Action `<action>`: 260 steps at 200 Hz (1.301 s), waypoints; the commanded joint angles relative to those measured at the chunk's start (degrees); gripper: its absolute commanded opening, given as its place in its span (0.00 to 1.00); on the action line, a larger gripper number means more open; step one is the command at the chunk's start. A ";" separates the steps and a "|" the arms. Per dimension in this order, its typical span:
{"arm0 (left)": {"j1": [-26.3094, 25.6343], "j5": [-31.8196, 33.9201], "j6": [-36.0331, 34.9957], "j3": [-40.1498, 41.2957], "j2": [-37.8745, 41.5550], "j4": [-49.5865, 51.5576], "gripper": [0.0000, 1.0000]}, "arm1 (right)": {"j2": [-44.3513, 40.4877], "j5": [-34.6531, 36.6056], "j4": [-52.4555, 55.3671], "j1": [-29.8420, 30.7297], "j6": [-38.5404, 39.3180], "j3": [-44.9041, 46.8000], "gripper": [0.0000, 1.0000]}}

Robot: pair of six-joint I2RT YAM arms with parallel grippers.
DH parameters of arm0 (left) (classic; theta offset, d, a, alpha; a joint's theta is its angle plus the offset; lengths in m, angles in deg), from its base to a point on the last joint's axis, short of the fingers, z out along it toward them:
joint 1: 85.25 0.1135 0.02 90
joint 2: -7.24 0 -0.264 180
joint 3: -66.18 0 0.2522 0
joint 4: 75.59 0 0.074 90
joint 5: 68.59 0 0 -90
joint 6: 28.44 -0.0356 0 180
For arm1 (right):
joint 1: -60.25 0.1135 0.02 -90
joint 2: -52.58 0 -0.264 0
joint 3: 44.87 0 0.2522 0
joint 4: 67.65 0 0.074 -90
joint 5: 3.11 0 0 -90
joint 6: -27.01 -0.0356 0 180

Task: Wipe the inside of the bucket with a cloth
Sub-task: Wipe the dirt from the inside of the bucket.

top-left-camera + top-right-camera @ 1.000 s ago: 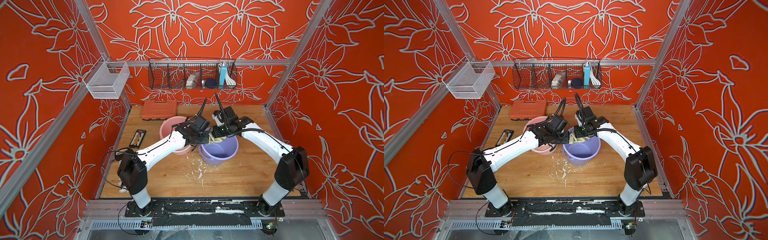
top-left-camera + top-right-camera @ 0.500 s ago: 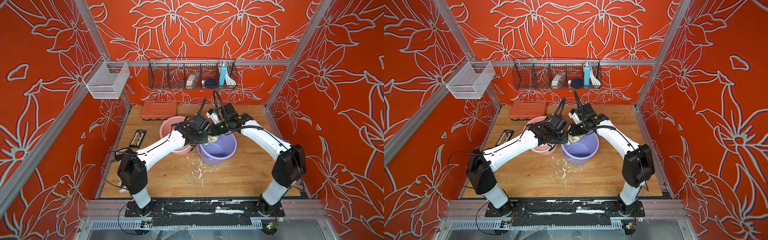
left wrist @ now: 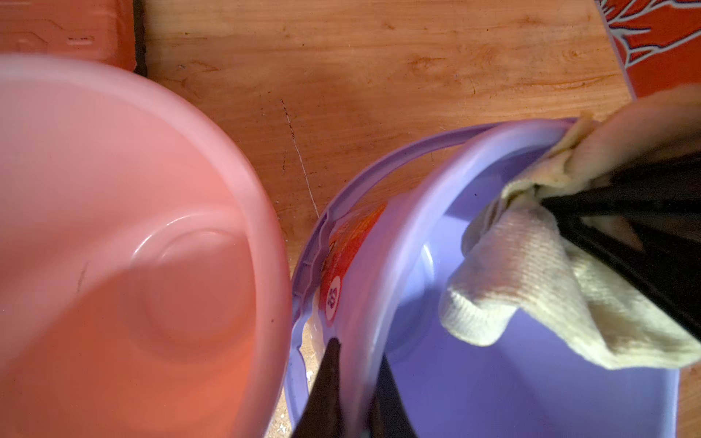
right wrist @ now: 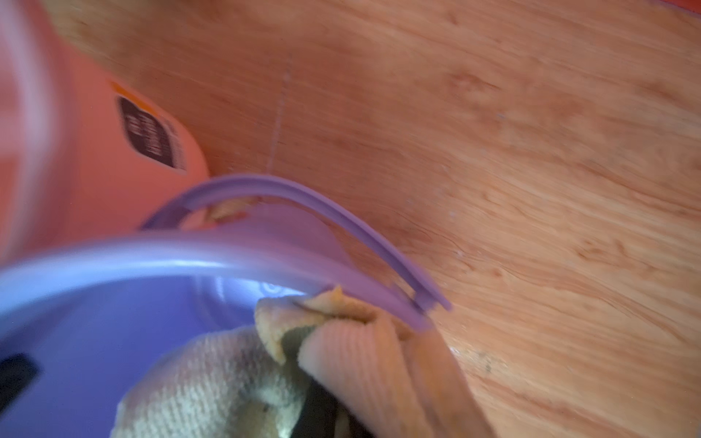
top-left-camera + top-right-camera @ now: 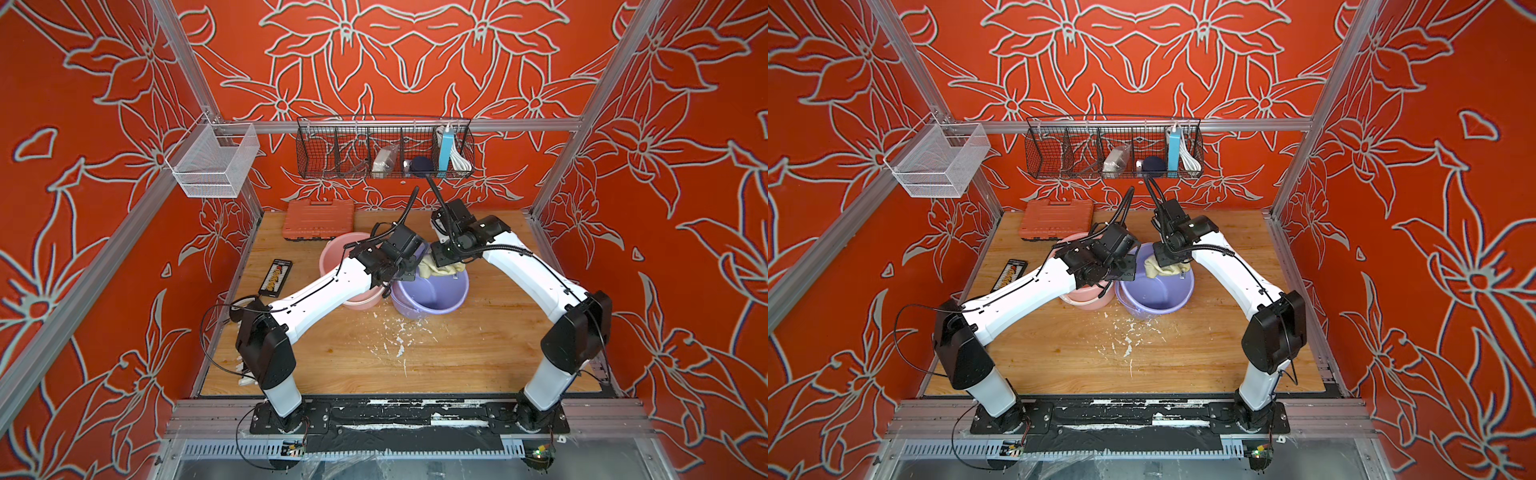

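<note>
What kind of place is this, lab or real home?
Probably a staged robot test cell: aluminium frame holding printed floral wall panels, two arms bolted to a base rail, wooden tabletop.

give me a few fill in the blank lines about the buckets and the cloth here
The right tool is shut on the ___.
The left tool pinches the rim of the ___ bucket.
The empty bucket beside it is ___.
Missing words: cloth, purple, pink.

cloth (image 5: pixel 439 268) lifted slightly, now bunched at bucket's (image 5: pixel 432 300) far rim
</note>
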 commanded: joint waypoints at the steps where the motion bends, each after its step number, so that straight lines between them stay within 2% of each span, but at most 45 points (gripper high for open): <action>1: -0.63 1.95 -1.17 -0.89 1.05 -3.30 0.00 | -0.03 8.83 4.40 -0.53 0.16 3.52 0.00; 44: -0.63 2.60 -1.11 -0.60 0.66 -7.25 0.00 | -3.00 10.02 7.52 -0.38 -1.20 10.44 0.00; 73: -0.71 4.07 -0.70 -1.12 -0.04 -8.33 0.00 | -5.92 6.75 9.51 -0.32 -2.24 14.21 0.00; 125: -0.87 5.44 0.06 -0.17 0.17 -9.68 0.00 | -11.61 -7.31 8.88 -0.05 -3.33 19.05 0.00; 159: -0.88 5.21 0.06 -0.29 0.18 -9.92 0.00 | -15.83 -27.49 1.69 0.07 -2.32 24.19 0.00; 184: -0.98 4.42 0.69 -0.42 -0.18 -10.19 0.00 | -19.14 -37.24 -3.60 0.33 -3.10 27.19 0.00; 208: -1.42 4.11 0.66 -0.58 -0.69 -10.19 0.00 | -20.04 -30.51 -0.97 0.30 -3.34 26.78 0.00; 241: -2.08 4.36 -0.52 -0.55 -0.32 -9.45 0.00 | -15.13 -4.49 10.81 0.16 -2.60 22.03 0.00; 260: -2.39 5.87 -1.55 -0.42 0.51 -8.51 0.00 | -15.08 4.45 12.03 -0.18 -3.69 21.23 0.00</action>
